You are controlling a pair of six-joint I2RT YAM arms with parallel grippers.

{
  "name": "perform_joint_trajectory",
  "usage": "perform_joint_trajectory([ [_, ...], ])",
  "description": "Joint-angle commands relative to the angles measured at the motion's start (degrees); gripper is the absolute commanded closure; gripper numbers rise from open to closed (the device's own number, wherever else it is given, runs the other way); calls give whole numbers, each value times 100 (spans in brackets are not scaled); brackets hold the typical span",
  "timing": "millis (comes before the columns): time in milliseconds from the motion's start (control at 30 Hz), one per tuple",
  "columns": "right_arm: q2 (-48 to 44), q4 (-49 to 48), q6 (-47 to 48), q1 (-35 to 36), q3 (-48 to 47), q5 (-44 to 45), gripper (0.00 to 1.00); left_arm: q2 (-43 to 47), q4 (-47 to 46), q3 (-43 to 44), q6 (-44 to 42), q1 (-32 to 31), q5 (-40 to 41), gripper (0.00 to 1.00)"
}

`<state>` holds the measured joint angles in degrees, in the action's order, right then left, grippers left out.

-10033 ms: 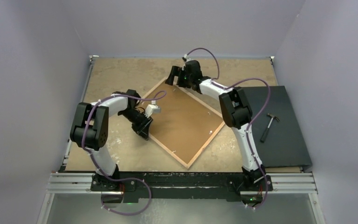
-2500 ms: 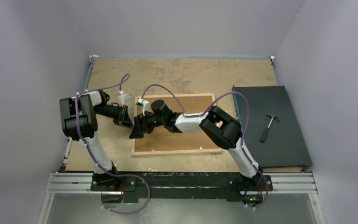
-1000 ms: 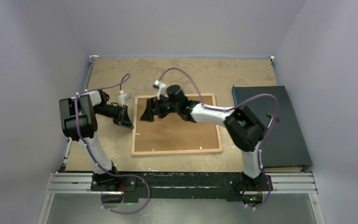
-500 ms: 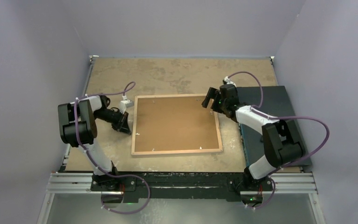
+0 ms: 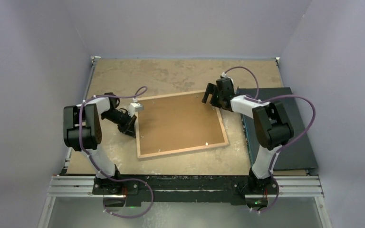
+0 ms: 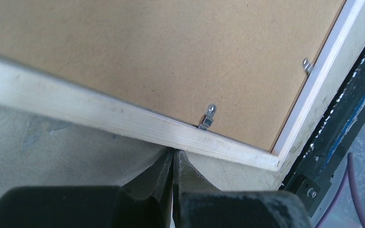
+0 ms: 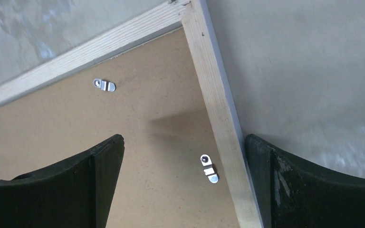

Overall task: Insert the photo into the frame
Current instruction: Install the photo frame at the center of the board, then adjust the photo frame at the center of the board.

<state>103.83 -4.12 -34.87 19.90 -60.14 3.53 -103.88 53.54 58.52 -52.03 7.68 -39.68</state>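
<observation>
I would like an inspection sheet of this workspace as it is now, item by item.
Surface: tan table, blotchy.
Job's things: frame lies back up, slightly turned, with the brown backing board in it and metal clips at the rails; photo not seen.
Clutter: dark mat at the right.
Grippers: left gripper shut, tips at the frame's left rail; right gripper open, straddling the right rail near the far corner.
Cables: purple cables loop along both arms.
Surroundings: pale lilac walls.

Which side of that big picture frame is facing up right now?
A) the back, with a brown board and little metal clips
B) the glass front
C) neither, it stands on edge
A: the frame lies flat, its brown backing board and metal clips facing up.
</observation>
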Motion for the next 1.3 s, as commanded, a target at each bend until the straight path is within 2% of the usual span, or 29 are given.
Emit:
perform_joint_trajectory([
  [0, 584, -86, 81, 173, -1054, -462, 1, 183, -571, -208, -80, -584, 460, 100],
  [133, 1450, 339, 195, 491, -2435, -577, 1, 319, -796, -314, 54, -962, 415, 100],
  [333, 2511, 690, 245, 805, -4066, -1117, 1, 309, -188, -132, -181, -1697, 276, 99],
  [367, 2568, 802, 251, 805, -4255, -1309, 1, 314, -32, -120, -234, -1758, 327, 95],
  [467, 2399, 873, 347, 735, -4421, -1015, 1, 362, 336, -43, -375, -1763, 586, 81],
  [600, 2001, 1405, 396, 513, -4663, -382, 1, 609, 871, 203, -558, -1593, 776, 75],
  [733, 986, 1267, 148, 349, -3786, -190, 1, 624, 1572, 1288, -828, -949, 752, 75],
  [833, 235, 1162, 4, 348, -2860, -236, 1, 260, 1661, 2334, -647, -354, 592, 75],
  [967, -842, 549, -614, 434, -854, -855, 1, -325, 413, 3084, 626, -103, 854, 75],
  [1033, -1397, 324, -893, 536, -45, -1028, 1, -612, -235, 3334, 1221, -78, 1192, 78],
  [1133, -2085, 269, -1095, 743, 796, -1110, 1, -1041, -826, 3725, 1774, -31, 1446, 83],
  [1267, -2516, 348, -1181, 940, 1498, -1435, 1, -1708, -1066, 4199, 2224, -4, 1617, 86],
])
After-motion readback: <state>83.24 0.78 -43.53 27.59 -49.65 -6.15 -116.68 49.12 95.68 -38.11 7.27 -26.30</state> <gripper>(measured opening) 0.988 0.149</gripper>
